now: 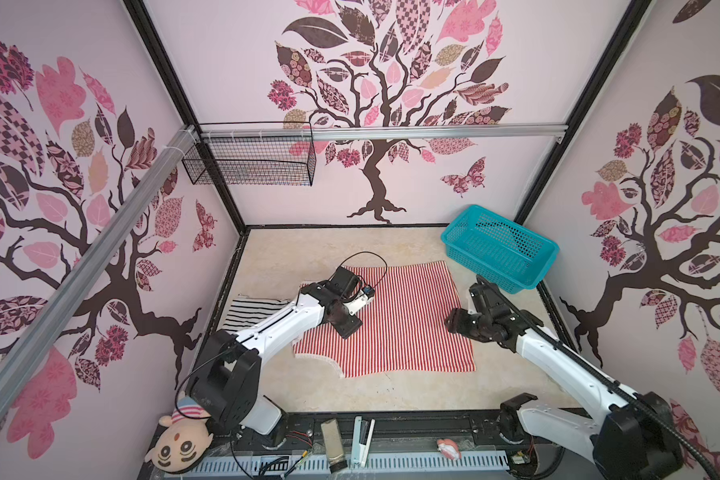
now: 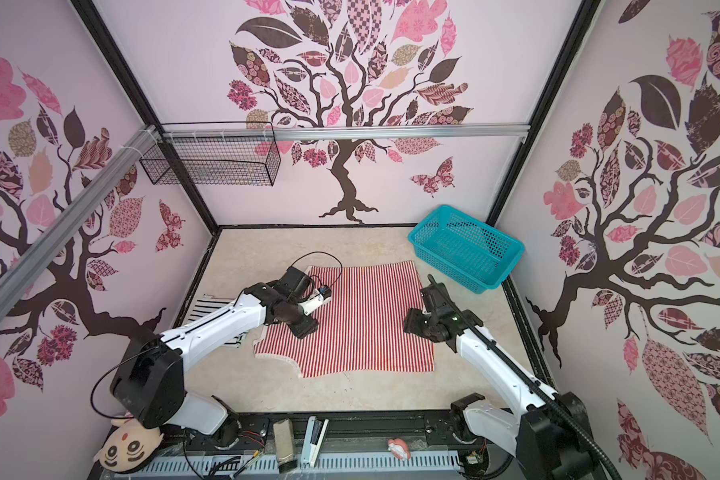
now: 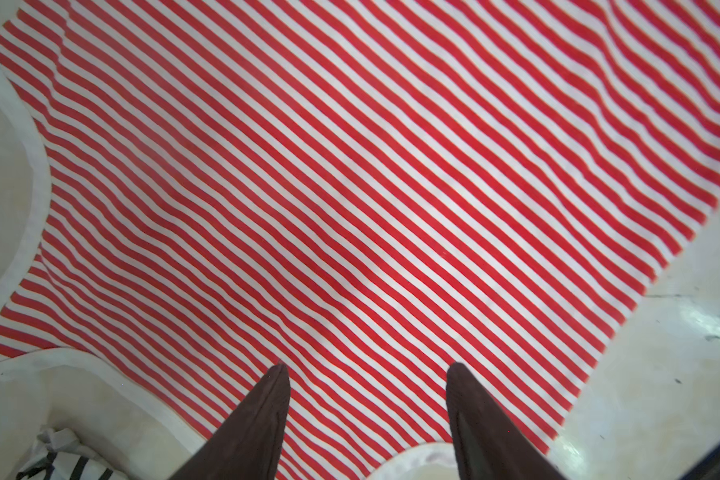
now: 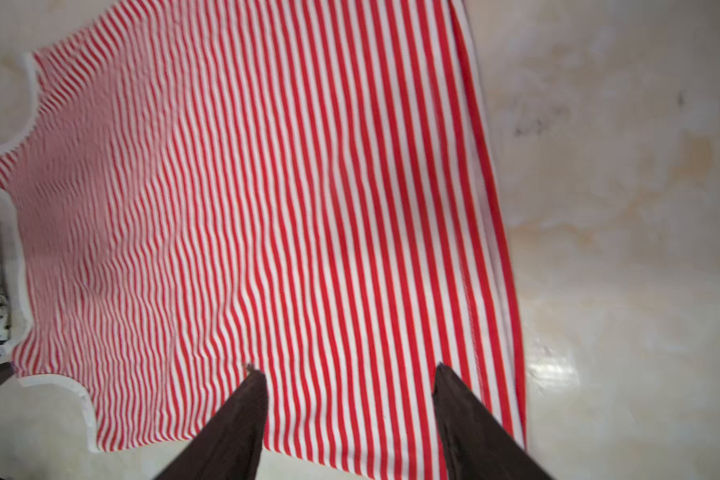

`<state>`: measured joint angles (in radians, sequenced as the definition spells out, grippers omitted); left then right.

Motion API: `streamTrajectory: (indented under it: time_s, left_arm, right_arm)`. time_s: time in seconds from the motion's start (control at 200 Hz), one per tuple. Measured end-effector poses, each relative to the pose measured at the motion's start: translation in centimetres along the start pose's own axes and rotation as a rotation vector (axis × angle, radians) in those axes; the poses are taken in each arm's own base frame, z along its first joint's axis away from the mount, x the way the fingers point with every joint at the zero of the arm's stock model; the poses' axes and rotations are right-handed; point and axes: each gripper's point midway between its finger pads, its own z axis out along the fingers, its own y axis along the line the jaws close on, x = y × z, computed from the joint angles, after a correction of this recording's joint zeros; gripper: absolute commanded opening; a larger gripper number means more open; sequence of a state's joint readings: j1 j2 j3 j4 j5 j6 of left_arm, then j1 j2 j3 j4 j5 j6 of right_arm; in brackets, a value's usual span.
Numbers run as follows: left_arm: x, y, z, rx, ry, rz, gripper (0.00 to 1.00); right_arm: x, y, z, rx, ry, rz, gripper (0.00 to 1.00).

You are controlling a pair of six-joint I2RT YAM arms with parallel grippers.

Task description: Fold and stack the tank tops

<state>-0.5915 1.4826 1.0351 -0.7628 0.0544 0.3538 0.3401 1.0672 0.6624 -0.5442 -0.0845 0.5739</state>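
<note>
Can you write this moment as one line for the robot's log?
red-and-white tank top: spread flat | black-and-white tank top: beside it, unstacked | left gripper: open, empty | right gripper: open, empty

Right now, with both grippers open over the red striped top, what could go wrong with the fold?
The left gripper and right gripper hang open above the flat red-and-white top, not at its corners; pinching there may bunch it. The black-and-white top lies close beside it, partly behind the left arm, so a sweep could drag it.
</note>
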Motion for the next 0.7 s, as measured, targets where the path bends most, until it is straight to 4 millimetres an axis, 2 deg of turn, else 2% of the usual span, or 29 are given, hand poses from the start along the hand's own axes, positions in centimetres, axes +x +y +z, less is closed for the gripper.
streamTrajectory:
  time_s: [0.15, 0.265, 0.5, 0.7]
  left_arm:
    - [2.4, -2.1, 0.6, 0.046, 0.034, 0.057, 0.64]
    - [4.1, -3.6, 1.3, 0.076, 0.075, 0.098, 0.64]
    - [5.0, -6.6, 1.0, 0.102, 0.052, 0.217, 0.64]
    - [5.3, -7.3, 1.4, 0.127, 0.057, 0.233, 0.64]
  right_arm:
    - [3.8, -3.0, 0.3, 0.053, 0.049, 0.117, 0.66]
    - [5.7, -4.8, 0.3, 0.089, 0.053, 0.204, 0.65]
    - [7.2, -6.6, 0.4, 0.139, 0.049, 0.303, 0.63]
    - [8.2, -7.4, 0.9, 0.162, 0.071, 0.332, 0.56]
